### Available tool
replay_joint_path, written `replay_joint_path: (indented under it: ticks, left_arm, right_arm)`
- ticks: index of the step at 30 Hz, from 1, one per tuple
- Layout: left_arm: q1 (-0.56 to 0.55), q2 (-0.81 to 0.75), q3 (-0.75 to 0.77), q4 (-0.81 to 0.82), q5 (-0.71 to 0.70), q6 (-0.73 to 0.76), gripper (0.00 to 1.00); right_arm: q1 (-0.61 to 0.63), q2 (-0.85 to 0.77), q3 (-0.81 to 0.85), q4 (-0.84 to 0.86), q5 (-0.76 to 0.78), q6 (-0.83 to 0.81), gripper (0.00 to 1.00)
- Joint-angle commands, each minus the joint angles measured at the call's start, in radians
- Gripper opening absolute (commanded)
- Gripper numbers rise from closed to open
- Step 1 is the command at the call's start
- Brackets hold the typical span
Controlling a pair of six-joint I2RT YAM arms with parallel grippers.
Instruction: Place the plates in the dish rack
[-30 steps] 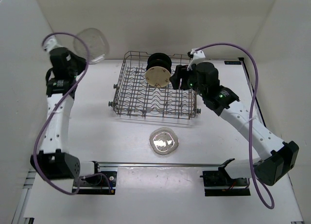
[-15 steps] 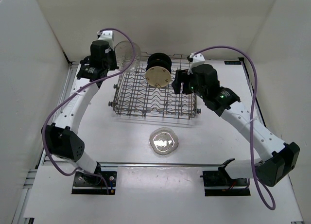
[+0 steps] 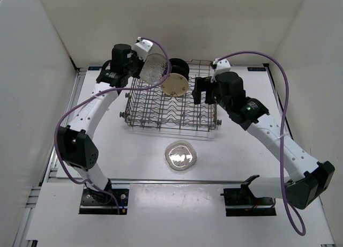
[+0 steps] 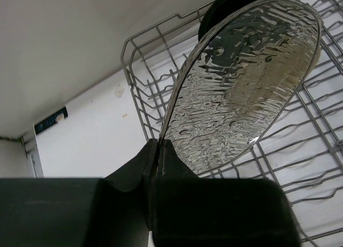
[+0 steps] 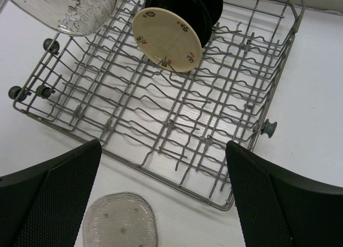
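Left hand [image 4: 156, 157] pinches clear plate [image 4: 246, 81] over dish rack [image 3: 161, 110], black plates [image 5: 206, 6] just beside; right hand [image 5: 163, 150] wide.

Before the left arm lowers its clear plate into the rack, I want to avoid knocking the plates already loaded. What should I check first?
1. Grip: left gripper shut on the clear plate at its rim: ok.
2. Free slots: dish rack tines bare in front of the cream plate: ok.
3. Gap between the held plate and the black plates: cannot tell.
4. Right gripper open, empty, away from the held plate: ok.
5. Second clear plate flat on the table, outside the rack: ok.
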Motion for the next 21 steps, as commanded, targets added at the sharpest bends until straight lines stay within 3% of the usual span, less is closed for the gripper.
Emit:
replay_joint_path:
  ticks: [1,5,9,16,21]
  left_arm:
    - [0.0,-0.021,0.011,0.053,0.13,0.144,0.1]
    - [0.0,-0.012,0.002,0.053,0.194,0.237,0.1]
    - [-0.009,-0.033,-0.073,0.053,0.349,0.429,0.1]
    - [-0.081,0.014,-0.105,0.053,0.282,0.539,0.1]
    - [-0.132,0.071,-0.095,0.065,0.181,0.573,0.1]
  right_arm:
    - [-0.004,-0.027,0.009,-0.005,0.057,-0.017,0.99]
    - [-0.014,-0.027,0.009,-0.039,0.103,-0.005,0.99]
    - [-0.049,-0.036,0.009,-0.066,0.141,0.035,0.99]
    - [-0.181,-0.095,-0.01,-0.099,0.18,0.18,0.99]
    - [-0.25,-0.128,-0.019,-0.108,0.18,0.185,0.99]
